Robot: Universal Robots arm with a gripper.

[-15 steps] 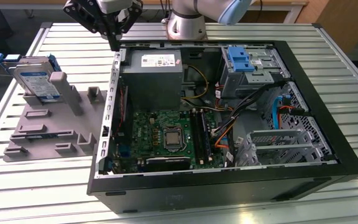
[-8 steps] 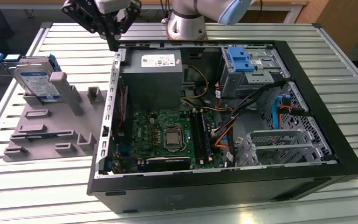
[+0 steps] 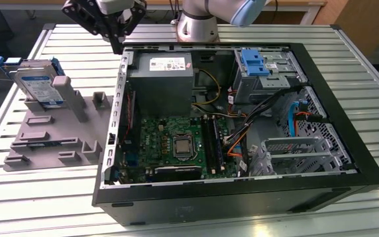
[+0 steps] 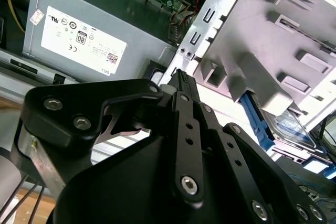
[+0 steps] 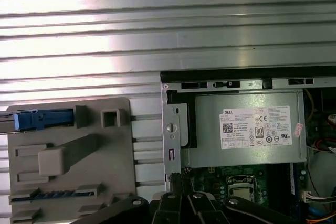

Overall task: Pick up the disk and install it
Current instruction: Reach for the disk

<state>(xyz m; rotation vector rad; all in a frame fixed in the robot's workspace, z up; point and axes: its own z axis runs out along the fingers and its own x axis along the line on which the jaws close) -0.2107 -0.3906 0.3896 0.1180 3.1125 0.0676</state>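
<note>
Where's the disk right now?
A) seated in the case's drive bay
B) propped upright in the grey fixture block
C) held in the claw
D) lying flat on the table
B: the disk stands in the grey fixture block, apart from the claw.

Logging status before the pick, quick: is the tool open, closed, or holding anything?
Tool: closed, holding nothing; the disk sits on its grey fixture.
</note>
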